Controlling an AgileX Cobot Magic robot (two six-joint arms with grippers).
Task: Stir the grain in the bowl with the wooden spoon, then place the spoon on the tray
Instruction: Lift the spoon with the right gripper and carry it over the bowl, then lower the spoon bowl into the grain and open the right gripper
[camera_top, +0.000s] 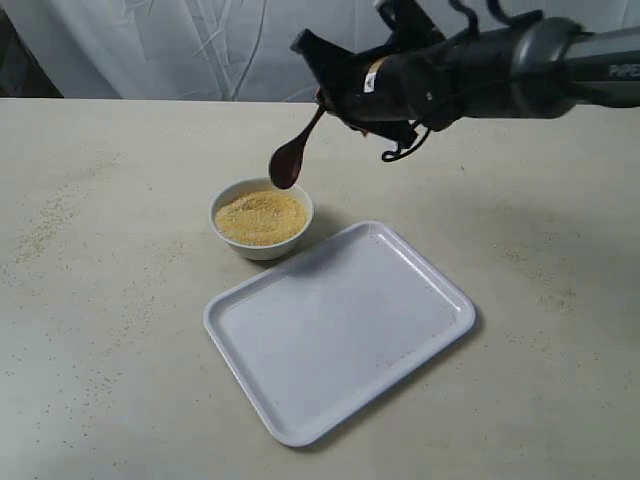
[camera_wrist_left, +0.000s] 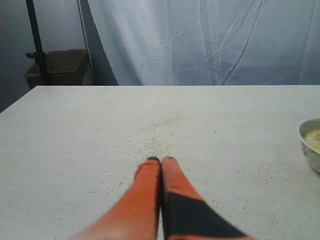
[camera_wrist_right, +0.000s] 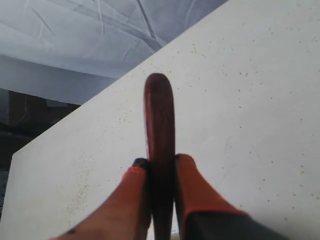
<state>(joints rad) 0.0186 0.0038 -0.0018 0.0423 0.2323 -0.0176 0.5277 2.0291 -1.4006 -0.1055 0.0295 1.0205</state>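
A small white bowl (camera_top: 262, 217) holds golden grain (camera_top: 261, 217) and stands just beyond the far left corner of the white tray (camera_top: 340, 328). My right gripper (camera_top: 325, 100) hangs above and behind the bowl, shut on the handle of the dark wooden spoon (camera_top: 292, 153); the oval head points down, just over the bowl's far rim. The right wrist view shows the spoon (camera_wrist_right: 160, 120) clamped between my orange fingers (camera_wrist_right: 190, 185), at the gripper (camera_wrist_right: 160, 162). My left gripper (camera_wrist_left: 160, 160) rests shut and empty over the table, with the bowl's edge (camera_wrist_left: 308, 145) off to one side.
Loose grains are scattered on the beige table (camera_top: 90, 330), mostly on the left and around the left fingertips. A white cloth backdrop (camera_top: 200, 40) hangs behind the table. A brown box (camera_wrist_left: 57, 67) stands beyond the table's far corner.
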